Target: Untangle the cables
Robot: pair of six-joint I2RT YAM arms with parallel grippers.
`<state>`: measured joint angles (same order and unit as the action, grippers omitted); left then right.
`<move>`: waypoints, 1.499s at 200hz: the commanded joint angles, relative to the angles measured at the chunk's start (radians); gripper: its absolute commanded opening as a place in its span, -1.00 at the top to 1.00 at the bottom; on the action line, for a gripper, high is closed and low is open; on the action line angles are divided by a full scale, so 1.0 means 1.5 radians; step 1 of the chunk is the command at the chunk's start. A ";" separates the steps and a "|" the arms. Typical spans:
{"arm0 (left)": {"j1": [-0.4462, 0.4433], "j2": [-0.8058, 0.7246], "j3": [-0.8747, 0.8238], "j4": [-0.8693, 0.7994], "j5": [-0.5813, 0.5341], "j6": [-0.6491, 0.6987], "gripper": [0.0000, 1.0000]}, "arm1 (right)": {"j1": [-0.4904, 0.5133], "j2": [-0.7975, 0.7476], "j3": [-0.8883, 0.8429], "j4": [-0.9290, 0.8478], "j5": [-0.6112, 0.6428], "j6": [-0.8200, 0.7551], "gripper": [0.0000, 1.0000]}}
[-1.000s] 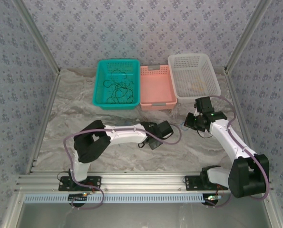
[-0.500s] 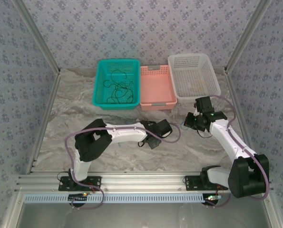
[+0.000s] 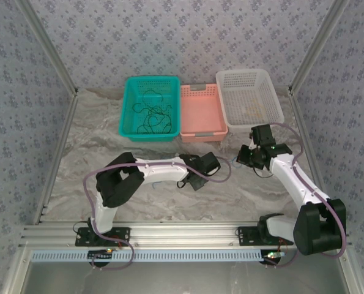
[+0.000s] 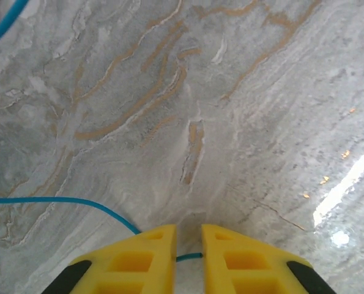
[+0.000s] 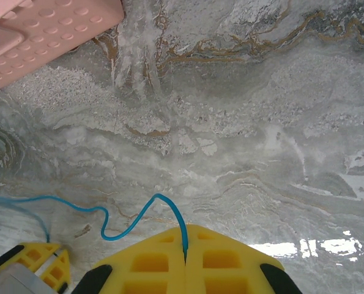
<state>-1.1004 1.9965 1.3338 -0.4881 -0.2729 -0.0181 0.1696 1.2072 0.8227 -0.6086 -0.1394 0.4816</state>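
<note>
— Where do the arms stand?

— Both on the near side of the pink basket (image 3: pixel 200 110), low over the table (image 3: pixel 108 141). The left gripper (image 4: pixel 188 229) has its jaws narrowly apart, and the blue cable (image 4: pixel 59 199) crosses the gap between them.

— And the right gripper (image 5: pixel 186 233)?

— It is right of the left one, with jaws closed on the same blue cable, which loops out of their seam across the table.

— Farther back?

— Black cables (image 3: pixel 151 113) lie tangled in the teal basket (image 3: pixel 152 78), left of the pink basket. The white basket (image 3: pixel 243 71) sits to the pink basket's right.
</note>
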 commanded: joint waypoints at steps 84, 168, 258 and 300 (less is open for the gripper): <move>0.068 -0.167 -0.100 0.044 0.037 -0.050 1.00 | -0.008 0.005 0.038 -0.012 -0.012 -0.018 1.00; 0.228 -0.350 -0.246 0.154 0.204 -0.179 1.00 | -0.027 -0.002 0.025 -0.013 -0.015 -0.021 1.00; 0.535 -0.544 -0.275 0.154 0.224 -0.349 1.00 | 0.003 -0.049 -0.007 -0.023 -0.006 -0.001 1.00; 0.632 -0.548 -0.202 0.120 0.260 -0.352 1.00 | 0.045 -0.053 -0.012 -0.020 0.006 0.013 1.00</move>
<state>-0.1951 1.1873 0.9543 -0.2794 0.0689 -0.5236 0.2058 1.1404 0.8143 -0.6136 -0.1535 0.4828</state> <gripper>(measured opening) 0.043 0.059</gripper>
